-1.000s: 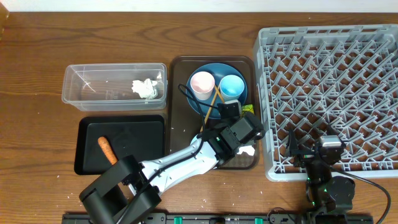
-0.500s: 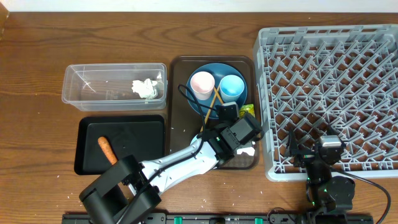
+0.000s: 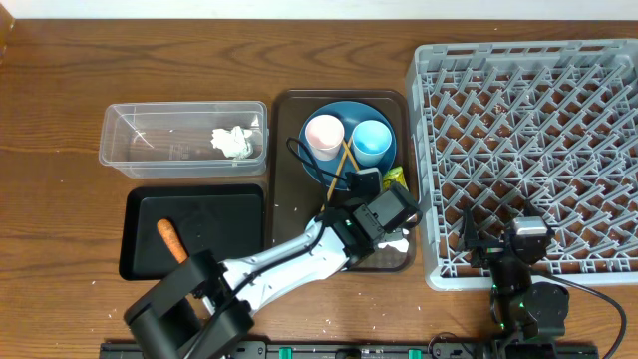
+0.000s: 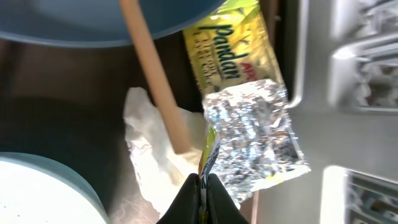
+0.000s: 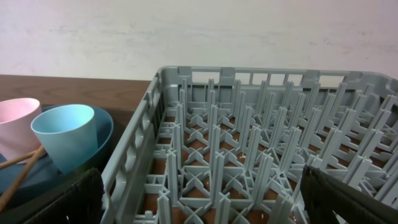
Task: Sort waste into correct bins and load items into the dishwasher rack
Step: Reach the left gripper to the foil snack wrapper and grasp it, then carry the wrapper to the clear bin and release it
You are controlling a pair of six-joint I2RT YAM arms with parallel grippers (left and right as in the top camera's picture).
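Foil wrapper (image 4: 255,134) edge pinched in the left pincer (image 4: 202,190).
Its jaws are closed tight above the white paper (image 4: 146,149); the right pincer (image 5: 199,202) gapes wide at the rack (image 5: 249,155).

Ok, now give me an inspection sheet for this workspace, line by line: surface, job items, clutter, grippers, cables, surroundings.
Surface: wooden table, scattered white specks.
Job's things: crumpled paper in clear tub; carrot in black tray; pink cup, light-blue cup and chopsticks on dark-blue plate; rack holds no dishes.
Clutter: brown serving tray, with white paper and yellow-green packet on it.
Grippers: left gripper shut on foil wrapper; right gripper open, over the rack's near edge.
Cables: black loop beside the plate; black cable by the right arm's base.
Surroundings: pale wall.
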